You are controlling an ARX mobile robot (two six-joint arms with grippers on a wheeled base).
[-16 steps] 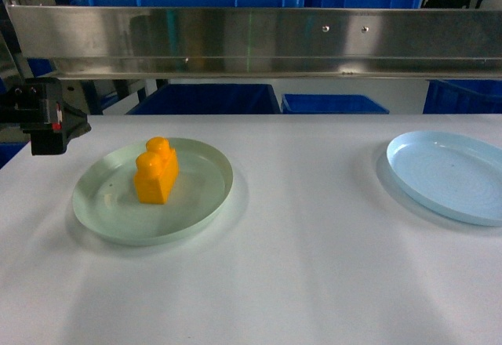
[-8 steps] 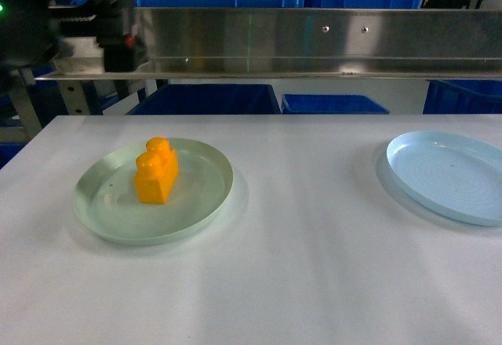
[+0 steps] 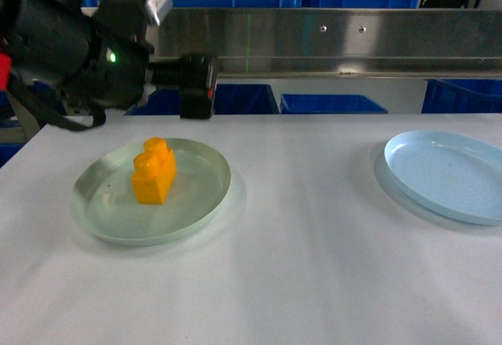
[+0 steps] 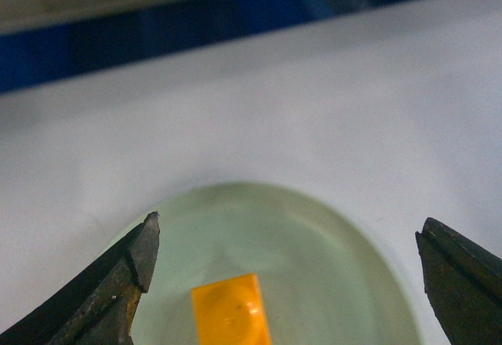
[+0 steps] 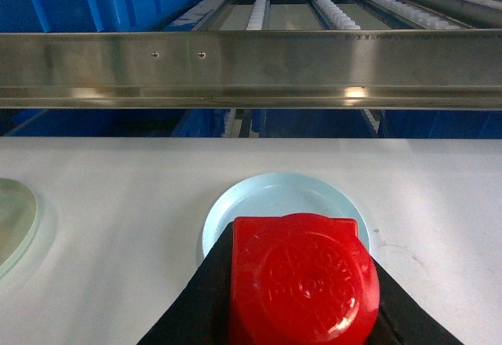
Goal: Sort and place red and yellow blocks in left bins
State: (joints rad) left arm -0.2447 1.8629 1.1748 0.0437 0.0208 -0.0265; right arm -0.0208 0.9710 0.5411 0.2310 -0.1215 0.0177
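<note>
Left gripper (image 4: 286, 282): our jaws stood wide apart, empty, above the pale green round plate (image 3: 106, 213).
Yellow plastic block (image 3: 154, 172): sat at plate's centre, six o'clock in wrist view.
Right gripper (image 5: 302, 282): we held a red studded block (image 5: 302, 278).
Advice: we judged centring, then descending, best.

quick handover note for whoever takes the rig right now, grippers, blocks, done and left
Left gripper: open, empty, hovering over the green plate.
Right gripper: shut on the red block, held up in front of the blue plate; not in the head view.
Yellow block: standing in the green plate.
Done: red block picked up.
Left: both blocks must go into the left bins.
</note>
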